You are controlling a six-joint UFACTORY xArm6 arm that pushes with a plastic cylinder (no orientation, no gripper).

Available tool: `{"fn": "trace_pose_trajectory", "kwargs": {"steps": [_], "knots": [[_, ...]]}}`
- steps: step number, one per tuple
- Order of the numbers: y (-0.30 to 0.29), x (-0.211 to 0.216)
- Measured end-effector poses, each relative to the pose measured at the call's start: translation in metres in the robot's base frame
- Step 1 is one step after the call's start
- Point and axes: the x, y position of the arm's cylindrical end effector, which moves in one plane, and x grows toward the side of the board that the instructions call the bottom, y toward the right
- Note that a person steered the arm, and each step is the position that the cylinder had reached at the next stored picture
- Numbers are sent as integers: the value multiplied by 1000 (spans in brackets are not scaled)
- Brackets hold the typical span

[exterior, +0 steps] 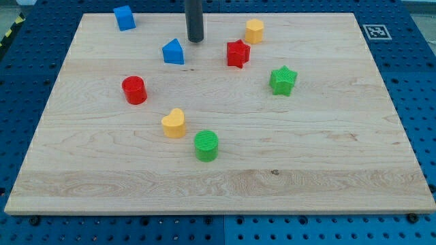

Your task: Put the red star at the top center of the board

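Rod, pincerless: my tip between blue block and red star.

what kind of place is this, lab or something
Probably a robotics lab test bench: a wooden board lies on a blue perforated table, a printed marker tag sits at the board's corner, and my tip stands among small coloured blocks.

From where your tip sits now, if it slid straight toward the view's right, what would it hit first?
Probably the yellow hexagon. My tip sits at the red star's upper left, with the blue block on the other side. The star lies slightly lower, so a level slide might only clip its top edge, or miss.
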Motion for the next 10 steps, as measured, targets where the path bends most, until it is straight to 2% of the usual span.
{"fn": "trace_pose_trajectory", "kwargs": {"steps": [1, 3, 5, 6, 8, 10], "knots": [[30, 27], [35, 82], [114, 86], [125, 84], [92, 56], [61, 48]]}}
